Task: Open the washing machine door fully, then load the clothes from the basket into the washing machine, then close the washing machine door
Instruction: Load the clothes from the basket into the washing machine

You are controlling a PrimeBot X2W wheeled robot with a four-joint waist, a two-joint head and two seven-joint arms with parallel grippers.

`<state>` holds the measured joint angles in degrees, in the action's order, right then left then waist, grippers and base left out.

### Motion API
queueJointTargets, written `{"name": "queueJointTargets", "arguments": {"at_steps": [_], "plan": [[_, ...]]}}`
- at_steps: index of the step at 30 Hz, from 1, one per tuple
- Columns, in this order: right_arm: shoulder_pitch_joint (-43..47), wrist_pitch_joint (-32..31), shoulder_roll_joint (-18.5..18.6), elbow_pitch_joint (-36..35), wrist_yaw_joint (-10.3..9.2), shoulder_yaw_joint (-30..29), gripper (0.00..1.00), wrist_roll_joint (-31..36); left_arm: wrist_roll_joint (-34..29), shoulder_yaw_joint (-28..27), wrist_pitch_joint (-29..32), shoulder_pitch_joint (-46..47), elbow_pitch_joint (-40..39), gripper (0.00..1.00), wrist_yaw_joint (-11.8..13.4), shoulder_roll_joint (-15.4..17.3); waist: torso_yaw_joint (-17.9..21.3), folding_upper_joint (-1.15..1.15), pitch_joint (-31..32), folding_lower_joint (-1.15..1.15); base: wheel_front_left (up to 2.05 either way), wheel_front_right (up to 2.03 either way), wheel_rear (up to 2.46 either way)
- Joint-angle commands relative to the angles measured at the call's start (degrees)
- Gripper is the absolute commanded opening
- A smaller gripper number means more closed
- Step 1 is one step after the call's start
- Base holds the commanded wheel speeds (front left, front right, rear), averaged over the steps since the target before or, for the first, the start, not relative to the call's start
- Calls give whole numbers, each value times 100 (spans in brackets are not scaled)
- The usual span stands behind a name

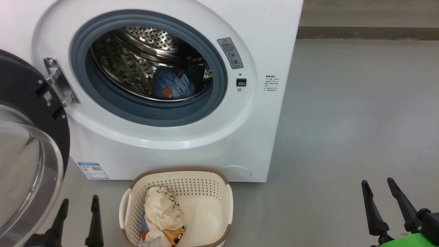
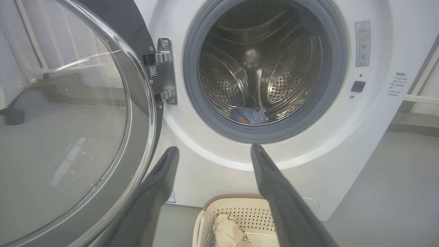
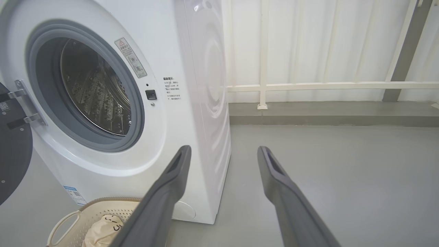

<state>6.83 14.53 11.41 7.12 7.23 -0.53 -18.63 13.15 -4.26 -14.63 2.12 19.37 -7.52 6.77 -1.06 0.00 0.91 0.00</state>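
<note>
The white washing machine (image 1: 171, 144) stands with its round door (image 1: 24, 151) swung open to the left, glass bowl facing me. A light blue garment with orange prints (image 1: 171, 85) lies inside the steel drum (image 2: 260, 68). On the floor in front sits the cream basket (image 1: 205, 181), holding a cream garment with black lettering (image 1: 161, 209). My left gripper (image 1: 79, 202) is open and empty, low between the door and the basket. Far right of the machine, my right gripper (image 1: 377, 185) is open and empty above the floor.
Grey floor (image 1: 343, 120) stretches right of the machine. A raised ledge with white railing (image 3: 308, 85) runs along the back wall. The door's metal hinge (image 1: 60, 84) juts out at the machine's left. A blue label sticker (image 1: 92, 170) marks the lower front.
</note>
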Motion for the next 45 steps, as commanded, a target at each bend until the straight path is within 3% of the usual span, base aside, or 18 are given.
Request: {"name": "queueJointTargets", "arguments": {"at_steps": [1, 21, 31, 45], "plan": [[-23, 47, 129, -156, 25, 65, 100, -27, 26, -226, -37, 66, -200, 100, 4, 113, 1, 0, -1, 0, 0, 0, 0], [-119, 47, 107, -178, 25, 122, 100, -28, 98, -106, -37, 159, 153, 100, 3, 61, 106, 0, -218, 0, 0, 0, 0], [-521, 47, 8, -204, 25, 199, 100, -13, 162, 22, -37, 569, 767, 100, 3, -17, 253, 0, -833, 0, 0, 0, 0], [-1326, 47, -215, -220, 25, 411, 100, 9, 254, 238, -37, 1724, 2129, 100, 3, 144, 574, 0, -1898, 0, 0, 0, 0]]}}
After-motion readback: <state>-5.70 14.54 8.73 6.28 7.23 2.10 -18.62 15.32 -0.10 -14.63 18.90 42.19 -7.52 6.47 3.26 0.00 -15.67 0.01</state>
